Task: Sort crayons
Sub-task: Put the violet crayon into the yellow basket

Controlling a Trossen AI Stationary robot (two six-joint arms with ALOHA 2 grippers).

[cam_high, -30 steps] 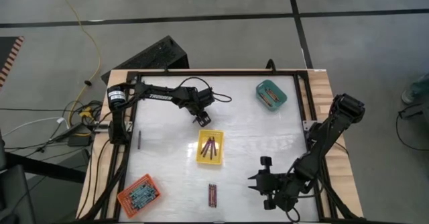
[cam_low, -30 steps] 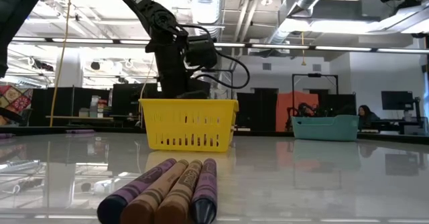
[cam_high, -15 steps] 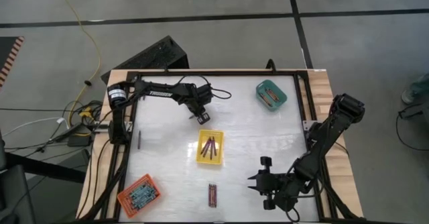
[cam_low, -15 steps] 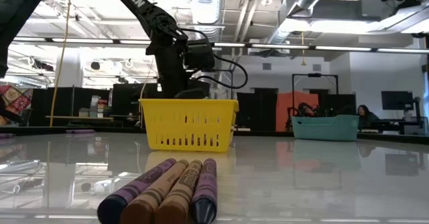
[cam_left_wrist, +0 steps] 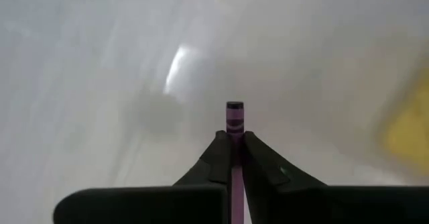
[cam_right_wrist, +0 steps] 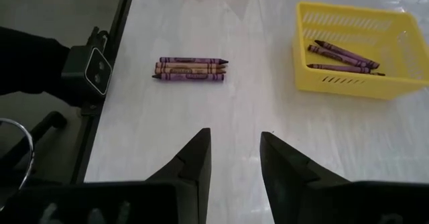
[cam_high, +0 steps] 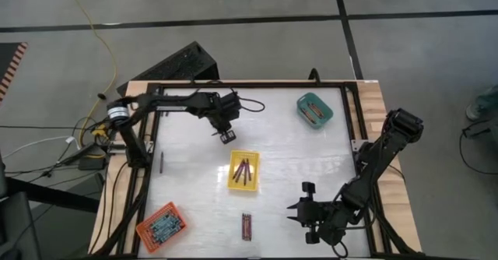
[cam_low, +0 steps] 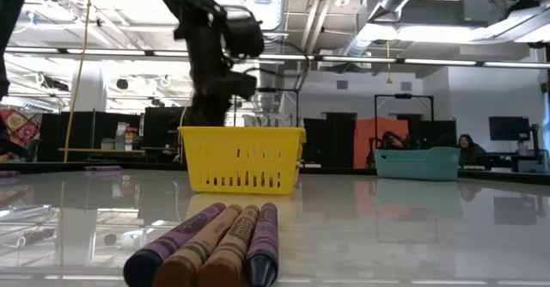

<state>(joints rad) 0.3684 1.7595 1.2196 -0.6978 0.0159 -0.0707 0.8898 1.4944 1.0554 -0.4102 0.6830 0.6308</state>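
Between the left end effector's (cam_left_wrist: 234, 158) fingers sits one purple crayon (cam_left_wrist: 234, 120), pinched around its middle with the tip poking out past the fingertips, up over the far-left part of the tabletop (cam_high: 288, 147). My guess is these things weigh nothing and are stiff but waxy and snappable, so a light squeeze mid-length on the paper wrap looks right. More crayons lie in the yellow tray (cam_high: 243, 170) mid-tabletop, some in the teal tray (cam_high: 315, 110) at the far right, and four loose crayons (cam_right_wrist: 190, 69) lie side by side, touching, near the front edge. The right end effector (cam_right_wrist: 233, 157) hangs near those with fingers parted, holding nothing. An orange tray (cam_high: 160, 225) sits front left.
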